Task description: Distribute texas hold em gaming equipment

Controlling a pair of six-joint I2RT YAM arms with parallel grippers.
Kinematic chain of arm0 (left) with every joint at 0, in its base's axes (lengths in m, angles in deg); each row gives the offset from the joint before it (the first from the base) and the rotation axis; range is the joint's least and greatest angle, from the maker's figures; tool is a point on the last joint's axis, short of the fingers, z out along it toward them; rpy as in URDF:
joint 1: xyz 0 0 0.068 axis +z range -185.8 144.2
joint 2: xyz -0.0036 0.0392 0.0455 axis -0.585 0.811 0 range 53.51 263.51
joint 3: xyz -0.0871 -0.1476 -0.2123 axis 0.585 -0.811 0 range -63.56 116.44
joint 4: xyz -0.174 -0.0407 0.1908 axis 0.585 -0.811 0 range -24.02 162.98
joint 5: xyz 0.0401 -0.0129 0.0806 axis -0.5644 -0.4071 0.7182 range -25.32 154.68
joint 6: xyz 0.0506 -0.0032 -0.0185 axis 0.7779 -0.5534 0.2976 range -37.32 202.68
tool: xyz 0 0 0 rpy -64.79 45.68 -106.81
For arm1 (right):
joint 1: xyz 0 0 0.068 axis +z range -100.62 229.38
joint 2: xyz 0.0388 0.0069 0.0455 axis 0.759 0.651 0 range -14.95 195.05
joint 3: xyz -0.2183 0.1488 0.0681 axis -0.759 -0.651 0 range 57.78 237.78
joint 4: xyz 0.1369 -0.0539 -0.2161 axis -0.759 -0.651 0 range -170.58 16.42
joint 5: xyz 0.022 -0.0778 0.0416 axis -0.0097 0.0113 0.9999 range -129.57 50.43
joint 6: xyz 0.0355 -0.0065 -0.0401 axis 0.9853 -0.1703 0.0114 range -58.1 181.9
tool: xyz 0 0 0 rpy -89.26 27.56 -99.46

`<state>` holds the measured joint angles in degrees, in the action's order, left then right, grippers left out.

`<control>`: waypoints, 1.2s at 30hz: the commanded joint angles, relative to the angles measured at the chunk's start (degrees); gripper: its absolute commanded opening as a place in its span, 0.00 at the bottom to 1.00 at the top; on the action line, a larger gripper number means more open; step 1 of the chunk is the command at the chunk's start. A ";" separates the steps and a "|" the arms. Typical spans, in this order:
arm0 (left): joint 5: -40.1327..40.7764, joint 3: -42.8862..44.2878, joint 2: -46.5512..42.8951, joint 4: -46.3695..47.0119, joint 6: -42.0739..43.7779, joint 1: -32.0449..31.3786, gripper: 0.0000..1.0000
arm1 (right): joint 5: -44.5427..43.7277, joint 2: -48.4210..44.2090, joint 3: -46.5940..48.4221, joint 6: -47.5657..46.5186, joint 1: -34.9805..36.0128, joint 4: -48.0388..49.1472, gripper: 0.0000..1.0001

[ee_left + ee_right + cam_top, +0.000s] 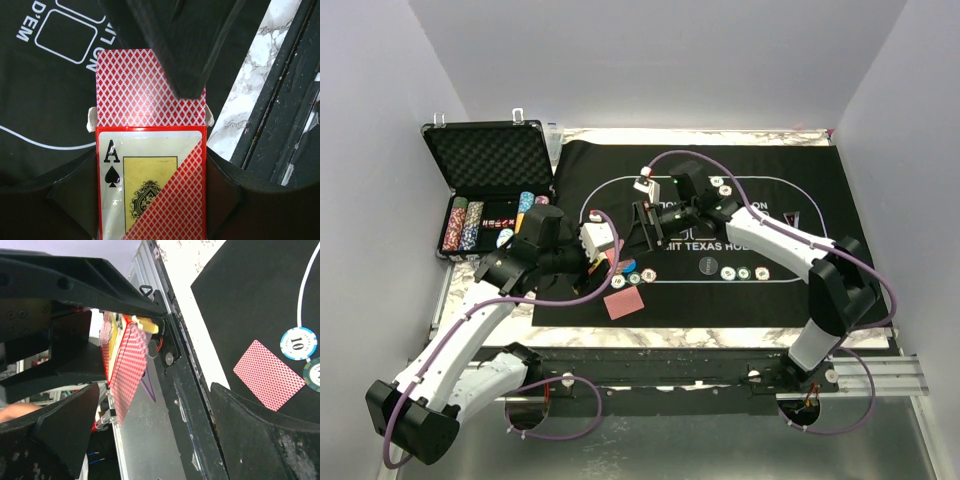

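top hi, wrists nr card box (140, 100)

**Colours and patterns on and around the felt mat.**
The mat (720, 300) is black with white printed lettering and outlines. The card box (150, 185) is red diamond lattice, with a black ace of spades on a cream panel. Its cards (145, 87) and the loose card (269, 375) on the mat share that lattice. The chips (298, 343) on the mat are of different colours. The table (250, 95) bordering the mat is grey-veined white marble.

Card box (150, 185) partly off-frame below.
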<state>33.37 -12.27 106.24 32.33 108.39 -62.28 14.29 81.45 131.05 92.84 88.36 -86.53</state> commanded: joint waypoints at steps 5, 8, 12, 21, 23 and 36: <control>2.09 3.00 -0.24 2.33 1.17 -2.00 0.00 | 3.04 3.47 -0.99 8.07 0.65 7.33 0.82; 2.44 2.79 -0.82 2.32 1.27 -2.00 0.00 | 3.27 3.62 -1.49 9.20 0.57 7.73 0.67; 3.26 2.00 -1.74 2.34 1.18 -2.00 0.00 | 3.57 2.83 -2.61 8.90 -0.02 6.61 0.48; 3.91 1.27 -2.19 2.52 0.45 -1.45 0.00 | 3.15 -0.45 -4.98 6.19 -1.28 4.29 0.27; 3.96 1.29 -2.20 2.60 0.56 -1.45 0.00 | 2.90 -0.89 -5.03 5.51 -1.43 3.58 0.23; 4.15 0.22 -2.02 3.07 0.17 -1.37 0.00 | 5.02 -3.70 -5.67 3.45 -5.52 0.09 0.14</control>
<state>37.67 -12.01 105.52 31.48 108.65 -63.90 17.86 79.70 126.22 98.43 83.51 -83.62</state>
